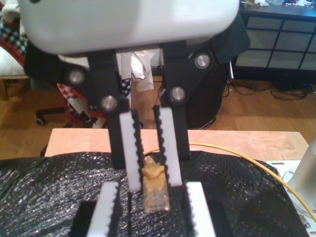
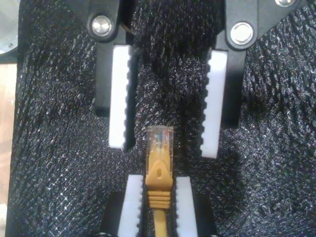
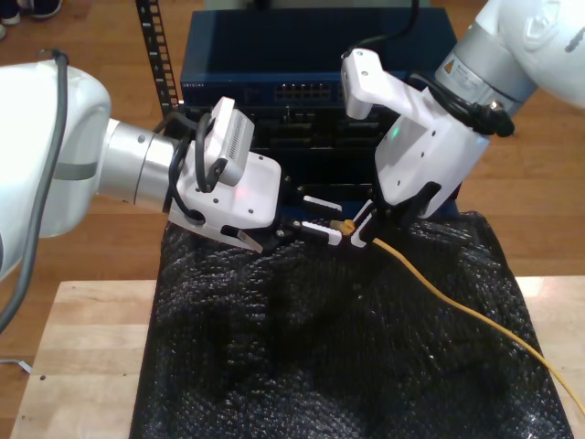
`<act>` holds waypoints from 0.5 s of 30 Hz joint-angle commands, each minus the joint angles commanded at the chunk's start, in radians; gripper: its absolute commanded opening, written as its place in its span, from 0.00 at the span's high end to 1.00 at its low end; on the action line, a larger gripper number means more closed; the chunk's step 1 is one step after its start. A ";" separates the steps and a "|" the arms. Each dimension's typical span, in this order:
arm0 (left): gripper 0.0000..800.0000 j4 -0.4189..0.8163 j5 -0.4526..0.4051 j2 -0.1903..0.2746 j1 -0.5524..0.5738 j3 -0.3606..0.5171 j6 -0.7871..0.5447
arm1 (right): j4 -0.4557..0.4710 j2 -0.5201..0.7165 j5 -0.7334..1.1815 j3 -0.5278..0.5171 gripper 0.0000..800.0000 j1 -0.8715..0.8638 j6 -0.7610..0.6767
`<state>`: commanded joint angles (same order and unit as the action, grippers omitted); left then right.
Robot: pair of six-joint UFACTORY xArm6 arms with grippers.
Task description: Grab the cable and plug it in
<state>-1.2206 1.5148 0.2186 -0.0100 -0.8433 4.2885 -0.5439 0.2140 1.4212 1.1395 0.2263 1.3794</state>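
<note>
Pincer holding: my second gripper point(image 2: 158, 181) is pinched on the moulded boot of the long thin yellow-orange network cable point(image 3: 439, 293).
Plug: the small clear plastic plug point(image 2: 159, 138) sticks out past those fingertips, unplugged.
Pincer waiting: my first gripper point(image 3: 322, 218) is spread, with one pad on either side of the plug and neither touching it.
Underneath: crinkled black plastic sheet point(image 3: 320, 357).
Beyond: dark blue network switch point(image 3: 274, 69) with a row of ports.
Progress: the grab is done; carrying the plug to a port and seating it remain.
</note>
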 joint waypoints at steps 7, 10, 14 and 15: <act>0.79 0.000 0.000 0.000 0.000 0.000 0.002 | -0.002 -0.011 0.000 0.000 0.98 0.006 0.000; 0.97 0.000 -0.002 0.002 0.000 0.000 0.006 | -0.002 -0.011 0.000 0.000 0.96 0.006 0.000; 0.99 0.000 0.000 0.002 0.000 0.002 0.006 | -0.002 -0.011 0.000 0.002 0.95 0.006 0.000; 1.00 0.000 0.000 0.000 0.000 0.002 0.006 | -0.002 -0.011 0.000 0.002 0.95 0.006 0.000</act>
<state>-1.2206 1.5148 0.2186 -0.0100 -0.8418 4.2947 -0.5455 0.2033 1.4212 1.1410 0.2325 1.3794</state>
